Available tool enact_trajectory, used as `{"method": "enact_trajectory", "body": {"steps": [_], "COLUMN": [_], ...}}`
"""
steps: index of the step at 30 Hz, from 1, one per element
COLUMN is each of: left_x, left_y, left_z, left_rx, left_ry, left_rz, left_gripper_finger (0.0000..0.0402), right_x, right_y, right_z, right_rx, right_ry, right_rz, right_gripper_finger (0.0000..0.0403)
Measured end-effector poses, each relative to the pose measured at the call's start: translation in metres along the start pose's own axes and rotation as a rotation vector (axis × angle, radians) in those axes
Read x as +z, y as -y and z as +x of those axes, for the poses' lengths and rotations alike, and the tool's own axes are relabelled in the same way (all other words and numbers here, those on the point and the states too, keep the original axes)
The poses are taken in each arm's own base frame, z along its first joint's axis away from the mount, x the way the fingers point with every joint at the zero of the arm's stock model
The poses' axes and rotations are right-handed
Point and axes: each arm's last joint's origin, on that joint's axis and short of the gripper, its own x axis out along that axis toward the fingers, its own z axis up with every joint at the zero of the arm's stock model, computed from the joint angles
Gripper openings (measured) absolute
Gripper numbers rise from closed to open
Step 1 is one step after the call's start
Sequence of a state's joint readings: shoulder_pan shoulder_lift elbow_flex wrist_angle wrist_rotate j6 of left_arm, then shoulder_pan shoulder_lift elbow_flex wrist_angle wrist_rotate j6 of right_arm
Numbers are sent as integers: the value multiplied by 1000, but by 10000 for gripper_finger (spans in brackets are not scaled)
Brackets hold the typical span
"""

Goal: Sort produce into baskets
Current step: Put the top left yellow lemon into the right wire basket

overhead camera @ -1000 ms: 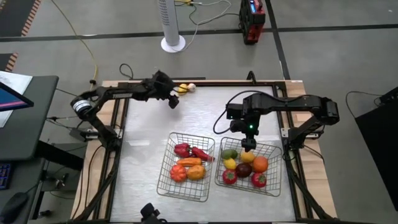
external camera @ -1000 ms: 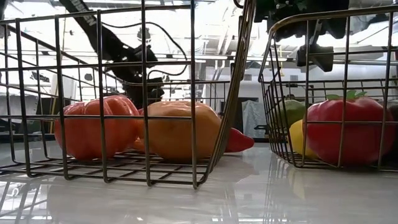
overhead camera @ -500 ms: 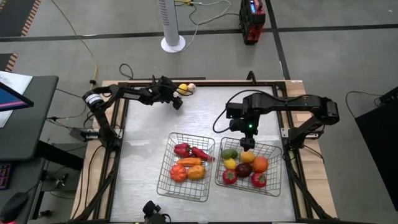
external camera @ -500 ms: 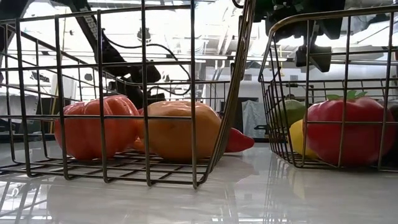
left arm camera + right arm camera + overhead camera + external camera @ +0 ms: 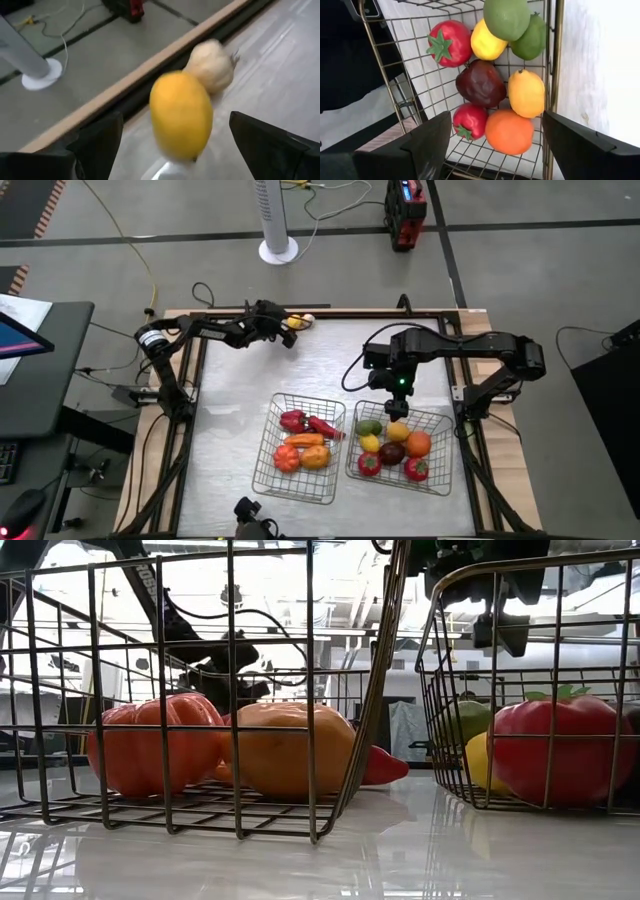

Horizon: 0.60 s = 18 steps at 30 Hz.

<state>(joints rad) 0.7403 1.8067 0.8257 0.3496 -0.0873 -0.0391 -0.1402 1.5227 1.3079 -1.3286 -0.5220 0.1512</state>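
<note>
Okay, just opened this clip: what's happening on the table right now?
A two-arm robot is sorting produce into two wire baskets. The left gripper, open, reaches toward a yellow lemon and a whitish garlic bulb lying by the table's far edge, neither picked up yet. The right gripper hangs open above the right basket, which holds fruit. The left basket already holds red and orange pieces.

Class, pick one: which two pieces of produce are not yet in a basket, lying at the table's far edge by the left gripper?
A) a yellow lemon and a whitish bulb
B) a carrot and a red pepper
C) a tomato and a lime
A: the yellow lemon and the whitish bulb lie together on the table by its far edge, in front of the left gripper.
</note>
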Motion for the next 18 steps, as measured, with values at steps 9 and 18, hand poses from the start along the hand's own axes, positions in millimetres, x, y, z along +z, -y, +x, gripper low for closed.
{"method": "enact_trajectory", "body": {"steps": [9, 18], "left_x": [0, 7], "left_y": [9, 9], "left_z": [18, 18], "left_rx": [12, 43], "left_ry": [29, 23], "left_rz": [-24, -55], "left_gripper_finger": [352, 338], "right_x": [1, 4], "right_y": [0, -1], "right_z": [0, 0], "right_rx": [2, 4], "right_ry": [11, 35], "right_rz": [-8, -30], "right_gripper_finger": [338, 338]}}
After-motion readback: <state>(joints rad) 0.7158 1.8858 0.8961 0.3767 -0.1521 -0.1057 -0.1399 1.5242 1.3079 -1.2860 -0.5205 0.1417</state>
